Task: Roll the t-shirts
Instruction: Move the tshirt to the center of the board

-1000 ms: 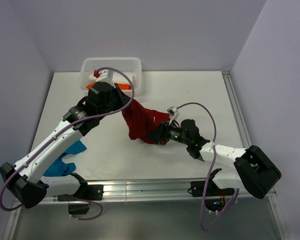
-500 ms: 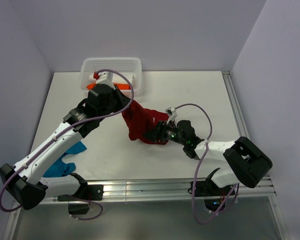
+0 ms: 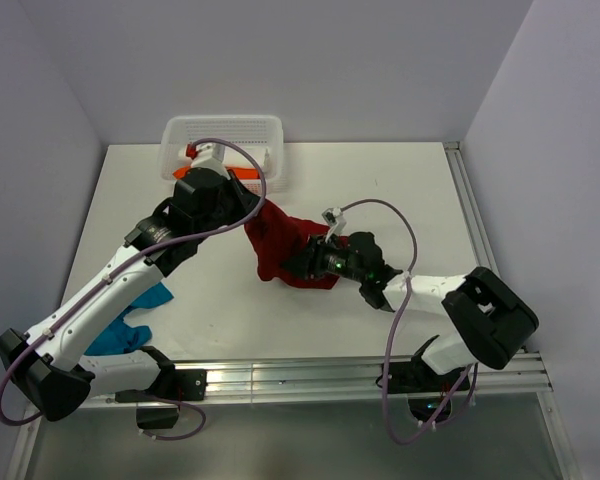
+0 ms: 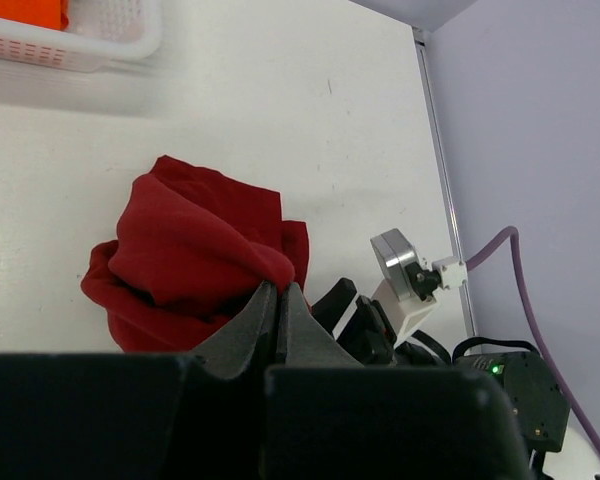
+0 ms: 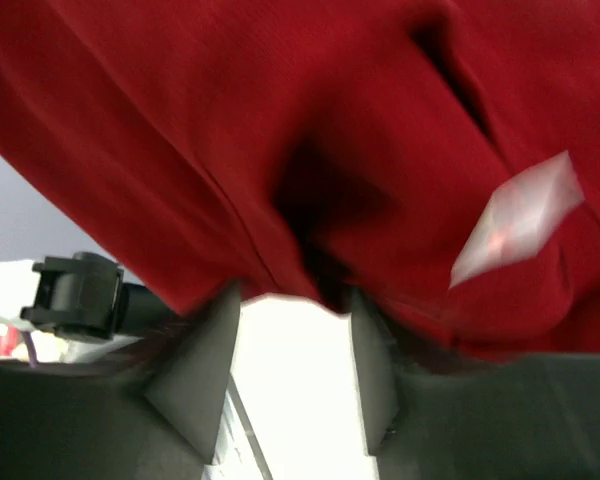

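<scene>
Left end effector [image 4: 277, 290], fingers pressed together, pinches a fold at the far left edge of the dark red t-shirt [image 3: 280, 245]; the right end effector [image 5: 285, 340], fingers spread, pushes into that shirt's near right side. The shirt hangs from the raised left gripper over mid-counter [image 3: 380, 190]. The white basket [image 3: 220, 130] stands behind the shirt, leftward; the teal t-shirt [image 3: 130, 325] lies crumpled well to its near left

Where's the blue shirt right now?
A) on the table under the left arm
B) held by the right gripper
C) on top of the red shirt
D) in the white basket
A: the blue shirt lies on the table beneath the left arm, apart from the red shirt.
</scene>
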Controlling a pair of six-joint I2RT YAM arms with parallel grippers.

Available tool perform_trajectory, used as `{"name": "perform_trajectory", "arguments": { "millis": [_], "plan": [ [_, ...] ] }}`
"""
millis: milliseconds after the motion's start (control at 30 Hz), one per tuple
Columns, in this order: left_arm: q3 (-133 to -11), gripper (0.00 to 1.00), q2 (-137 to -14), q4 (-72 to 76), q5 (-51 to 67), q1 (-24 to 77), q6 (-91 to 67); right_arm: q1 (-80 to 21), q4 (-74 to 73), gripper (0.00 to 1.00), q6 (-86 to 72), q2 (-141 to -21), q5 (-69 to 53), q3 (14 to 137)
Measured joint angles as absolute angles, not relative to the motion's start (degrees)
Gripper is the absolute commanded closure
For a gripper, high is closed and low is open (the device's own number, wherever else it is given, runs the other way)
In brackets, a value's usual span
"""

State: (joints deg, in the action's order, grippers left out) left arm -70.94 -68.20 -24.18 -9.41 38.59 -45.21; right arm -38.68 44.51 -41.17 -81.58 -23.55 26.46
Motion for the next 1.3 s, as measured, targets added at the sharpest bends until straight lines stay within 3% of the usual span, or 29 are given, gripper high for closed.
{"name": "perform_trajectory", "arguments": {
  "millis": [133,267,433,633,833,1000,1033,1067,1100,1133,1300],
  "plan": [
    [-71.48,1.00,-68.42,-24.53,-9.02,38.61,-45.30,-39.48,41.45,1.00,-40.32,-81.95,-25.78,31.81],
    [-75.83,1.00,-70.02,-26.33,-8.99,38.61,-44.99,-40.01,36.62,1.00,-39.64,-78.19,-26.61,33.85],
    [-79.96,1.00,-69.58,-29.36,-11.55,38.61,-44.14,-40.38,25.04,1.00,-38.85,-65.39,-26.63,35.70],
    [-89.17,0.99,-68.45,-38.15,-17.47,38.61,-40.25,-41.71,10.39,1.00,-37.19,-52.34,-26.46,47.99],
    [-101.14,0.85,-70.54,-38.87,-13.13,38.72,-35.64,-41.82,-0.43,1.00,-34.92,-48.36,-22.98,61.76],
    [-103.74,0.77,-80.47,-35.38,-8.86,38.72,-34.59,-41.04,-9.39,1.00,-33.56,-48.58,-14.81,67.20],
    [-102.98,0.72,-82.54,-34.92,-8.91,38.72,-34.61,-40.45,-11.20,1.00,-33.52,-48.69,-13.43,67.20],
    [-100.77,0.33,-84.90,-34.44,-8.97,38.72,-34.61,-39.59,-13.43,1.00,-33.54,-48.97,-12.08,67.18],
    [-97.34,0.07,-85.89,-33.52,-9.06,38.72,-34.17,-38.81,-14.87,1.00,-33.56,-49.23,-11.40,67.18],
    [-93.03,0.01,-86.08,-33.32,-9.06,38.70,-34.13,-37.65,-16.53,1.00,-33.56,-49.50,-10.81,67.16],
    [-77.95,0.01,-81.84,-33.50,-8.56,38.61,-34.00,-28.77,-20.58,1.00,-34.68,-52.60,-11.22,63.79]
  ]
}}
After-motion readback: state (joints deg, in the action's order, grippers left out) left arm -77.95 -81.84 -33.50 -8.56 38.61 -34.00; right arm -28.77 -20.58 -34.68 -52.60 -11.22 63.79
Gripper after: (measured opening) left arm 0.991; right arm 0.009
